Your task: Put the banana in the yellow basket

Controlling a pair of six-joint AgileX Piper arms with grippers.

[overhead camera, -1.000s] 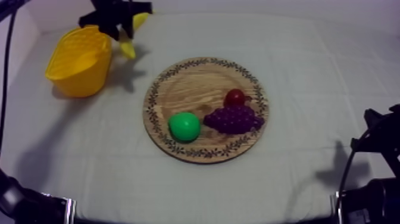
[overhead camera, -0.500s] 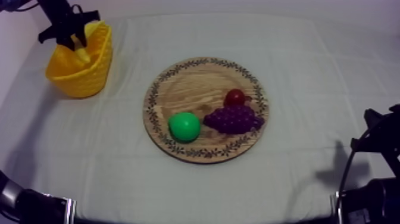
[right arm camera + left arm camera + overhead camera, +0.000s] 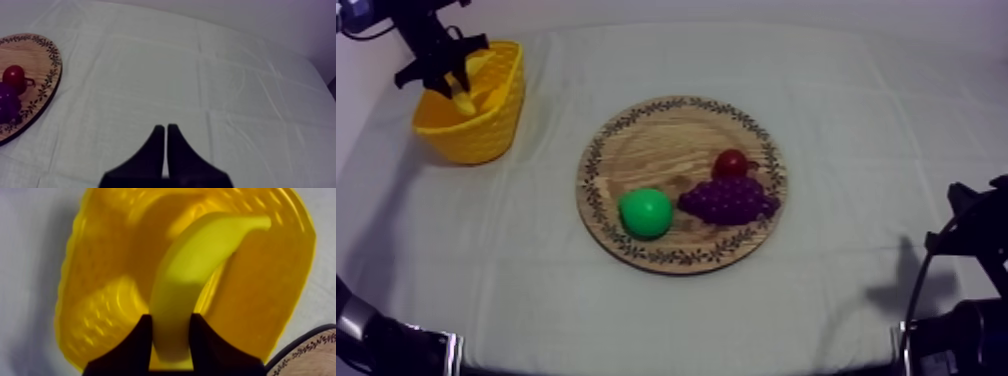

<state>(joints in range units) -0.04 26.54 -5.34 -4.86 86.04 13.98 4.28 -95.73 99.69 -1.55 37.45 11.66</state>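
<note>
At the top view's upper left, the left end effector (image 3: 444, 72) grips the banana (image 3: 465, 98) by one end over the yellow basket (image 3: 486, 135). The banana's long axis points away from the fingers into the basket, so letting go looks sufficient. The right end effector (image 3: 165, 129) is closed and empty.

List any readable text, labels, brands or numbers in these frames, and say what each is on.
None to read.
wooden board: the rim carries a leafy pattern, no letters.
yellow basket, banana, cloth: no writing or marks.
</note>
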